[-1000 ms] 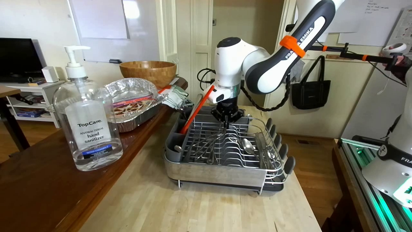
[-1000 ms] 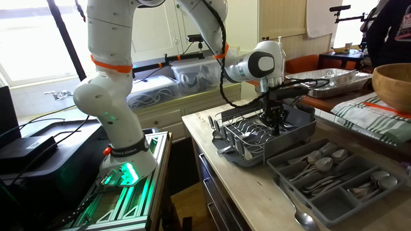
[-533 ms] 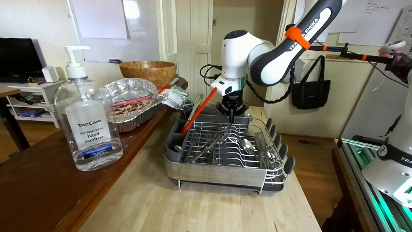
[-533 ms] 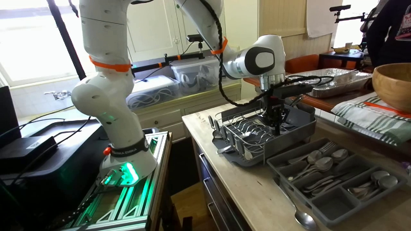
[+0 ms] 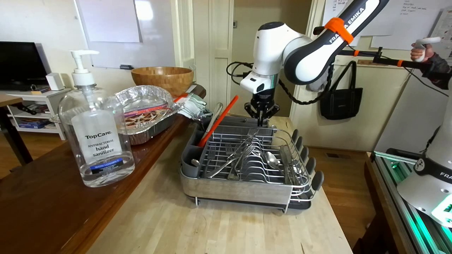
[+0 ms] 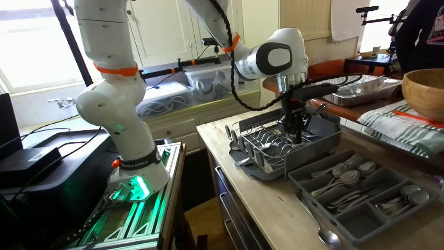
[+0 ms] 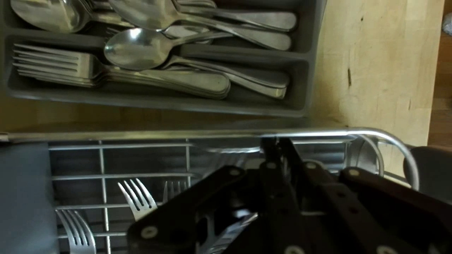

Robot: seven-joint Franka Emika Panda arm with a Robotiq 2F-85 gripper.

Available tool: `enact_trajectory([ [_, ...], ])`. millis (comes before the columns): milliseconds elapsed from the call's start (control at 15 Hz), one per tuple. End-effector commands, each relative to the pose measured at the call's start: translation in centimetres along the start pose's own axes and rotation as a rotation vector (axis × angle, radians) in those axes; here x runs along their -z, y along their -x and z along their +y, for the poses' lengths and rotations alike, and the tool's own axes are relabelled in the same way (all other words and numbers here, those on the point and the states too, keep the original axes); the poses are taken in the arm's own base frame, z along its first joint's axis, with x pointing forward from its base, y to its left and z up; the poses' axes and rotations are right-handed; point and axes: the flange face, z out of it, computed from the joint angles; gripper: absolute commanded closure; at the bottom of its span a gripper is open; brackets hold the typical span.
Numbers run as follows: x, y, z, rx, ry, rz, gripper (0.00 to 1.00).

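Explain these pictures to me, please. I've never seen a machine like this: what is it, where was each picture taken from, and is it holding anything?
The white jointed machine is a robot arm; the black gripper at its end works like pincers. Two views look on from different places in the room; the third is taken from the arm's own wrist, looking past the gripper. On the pale wooden worktop stand a dish rack with forks lying in it and a grey cutlery tray; a large spoon lies beside the tray. The gripper is over the rack, near the side facing the tray. Its jaws look shut, but I can't tell whether anything is pinched between them.
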Motion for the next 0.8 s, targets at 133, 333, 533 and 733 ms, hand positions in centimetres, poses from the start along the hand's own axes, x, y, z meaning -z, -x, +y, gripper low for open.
enact_trajectory([
  [133, 1.9, 3.3, -1.7, -0.090, 0.068, 0.008, 0.98],
  [333, 2.0, 4.2, -1.8, -0.120, 0.081, 0.016, 0.98],
  [533, 2.0, 3.5, -2.0, -0.107, 0.084, 0.033, 0.98],
  [733, 2.1, 1.2, -2.6, -0.128, 0.096, 0.033, 0.61],
])
